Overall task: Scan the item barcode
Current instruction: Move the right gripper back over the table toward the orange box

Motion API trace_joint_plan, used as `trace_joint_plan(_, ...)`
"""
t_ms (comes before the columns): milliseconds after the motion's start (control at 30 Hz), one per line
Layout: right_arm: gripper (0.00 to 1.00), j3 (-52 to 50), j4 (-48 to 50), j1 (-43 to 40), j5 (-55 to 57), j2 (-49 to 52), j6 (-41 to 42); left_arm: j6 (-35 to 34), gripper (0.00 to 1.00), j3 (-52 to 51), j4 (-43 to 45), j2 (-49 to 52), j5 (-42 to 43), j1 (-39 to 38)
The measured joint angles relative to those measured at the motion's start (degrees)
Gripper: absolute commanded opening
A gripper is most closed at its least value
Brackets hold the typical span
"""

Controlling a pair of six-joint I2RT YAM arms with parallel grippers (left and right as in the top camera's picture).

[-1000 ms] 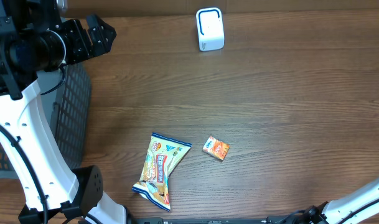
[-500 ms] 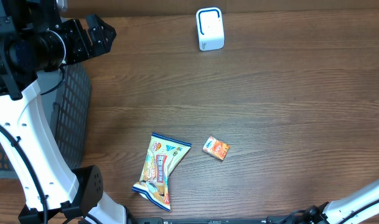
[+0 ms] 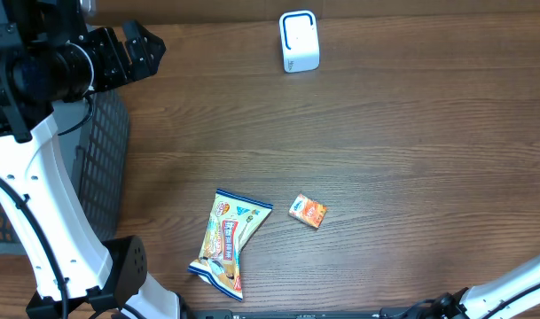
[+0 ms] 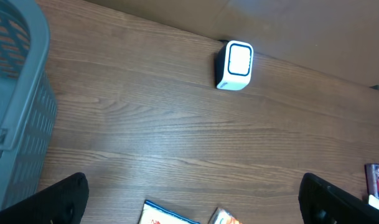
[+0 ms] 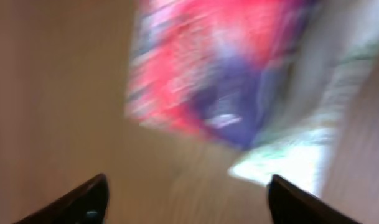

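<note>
The white barcode scanner (image 3: 299,42) with a blue-rimmed face stands at the table's far edge and shows again as the scanner (image 4: 234,65) in the left wrist view. A red and blue packet (image 5: 220,68) fills the top of the right wrist view, heavily blurred. It lies ahead of my right gripper (image 5: 189,200), whose fingers stand wide apart with nothing between them. That packet (image 4: 376,180) peeks in at the right edge of the left wrist view. My left gripper (image 3: 144,46) hovers open at the upper left, over the basket's edge.
A grey mesh basket (image 3: 105,168) stands at the left, and its rim (image 4: 27,81) also shows in the left wrist view. A blue and yellow snack bag (image 3: 228,242) and a small orange box (image 3: 308,211) lie on the wood near the front.
A small white edge showed at the right border of the overhead view half a second ago and is gone now. The left arm, bag and box have not moved.
</note>
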Motion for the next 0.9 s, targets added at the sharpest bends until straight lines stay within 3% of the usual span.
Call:
trace_joint_plan(133,1.00,0.3,-3.0,3.6,-15.9,0.0,-6.1,0.0,1.00,0.0,0.0,0.0,0.0,0.0)
trace_joint_plan(200,1.00,0.3,-5.9,9.4,-21.7,0.0,-10.7,0.0,1.00,0.0,0.0,0.0,0.0,0.0)
trace_joint_plan(333,1.00,0.3,-11.7,20.8,-25.1,0.0,-18.3,0.0,1.00,0.0,0.0,0.0,0.0,0.0)
trace_joint_plan(533,1.00,0.3,-15.5,40.6,-21.8,0.0,-24.9,0.0,1.00,0.0,0.0,0.0,0.0,0.0)
trace_joint_plan(900,1.00,0.3,-11.6,64.2,-12.6,0.0,-26.3,0.0,1.00,0.0,0.0,0.0,0.0,0.0)
